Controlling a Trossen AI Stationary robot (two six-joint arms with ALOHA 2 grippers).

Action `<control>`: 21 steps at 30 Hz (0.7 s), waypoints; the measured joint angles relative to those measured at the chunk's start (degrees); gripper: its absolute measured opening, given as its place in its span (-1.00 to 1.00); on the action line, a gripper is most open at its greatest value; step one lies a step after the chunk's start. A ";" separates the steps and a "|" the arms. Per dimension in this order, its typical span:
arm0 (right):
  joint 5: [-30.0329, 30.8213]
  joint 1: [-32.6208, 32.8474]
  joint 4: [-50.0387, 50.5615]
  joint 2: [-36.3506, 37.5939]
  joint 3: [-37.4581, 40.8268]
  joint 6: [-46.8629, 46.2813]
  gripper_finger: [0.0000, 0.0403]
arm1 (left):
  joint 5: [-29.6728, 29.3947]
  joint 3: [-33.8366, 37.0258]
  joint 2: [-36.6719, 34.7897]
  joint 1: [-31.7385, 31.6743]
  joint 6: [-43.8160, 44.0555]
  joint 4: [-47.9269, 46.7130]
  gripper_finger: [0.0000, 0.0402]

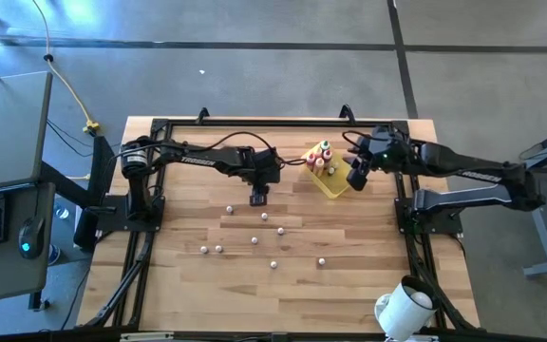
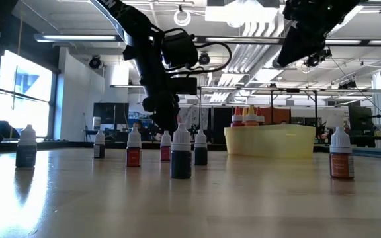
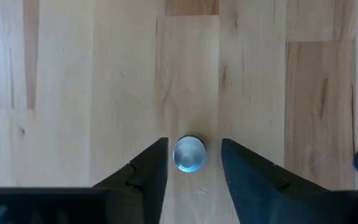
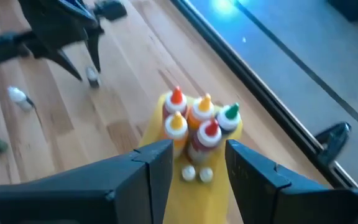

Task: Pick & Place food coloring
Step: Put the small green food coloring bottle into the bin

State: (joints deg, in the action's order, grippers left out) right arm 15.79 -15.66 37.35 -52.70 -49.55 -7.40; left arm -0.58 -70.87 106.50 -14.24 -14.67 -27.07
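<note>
Wooden tabletop [image 1: 349, 285] carries a white-capped bottle [image 3: 189, 153] standing between the parted fingers of the left end effector [image 3: 193, 163], apparently for pickup, while the right end effector [image 4: 197, 163] hovers open, empty, over the yellow tray [image 1: 335, 183].

A pale wooden plank table [image 1: 368, 285] carries a yellow rectangular plastic tray [image 1: 334, 183] and roughly ten tiny white-capped bottles [image 1: 255, 241] — standing scattered, apart.

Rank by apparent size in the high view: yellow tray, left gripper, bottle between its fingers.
1. yellow tray
2. left gripper, slightly smaller
3. bottle, hidden under the gripper in the high view; the left wrist view shows it smaller.
</note>
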 joint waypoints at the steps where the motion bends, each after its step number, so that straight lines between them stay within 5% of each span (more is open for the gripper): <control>1: -0.28 0.00 -1.59 0.01 0.65 0.12 -0.31 | 0.00 0.00 0.00 0.00 0.17 -0.01 -0.31; 21: -2.72 0.09 -5.93 -0.10 6.63 -6.16 -0.31 | -1.85 0.00 -0.20 0.02 1.44 -0.04 -0.70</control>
State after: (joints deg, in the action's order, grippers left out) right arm 13.07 -15.57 31.42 -52.80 -42.92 -13.56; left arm -2.43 -70.87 106.30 -14.22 -13.23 -27.11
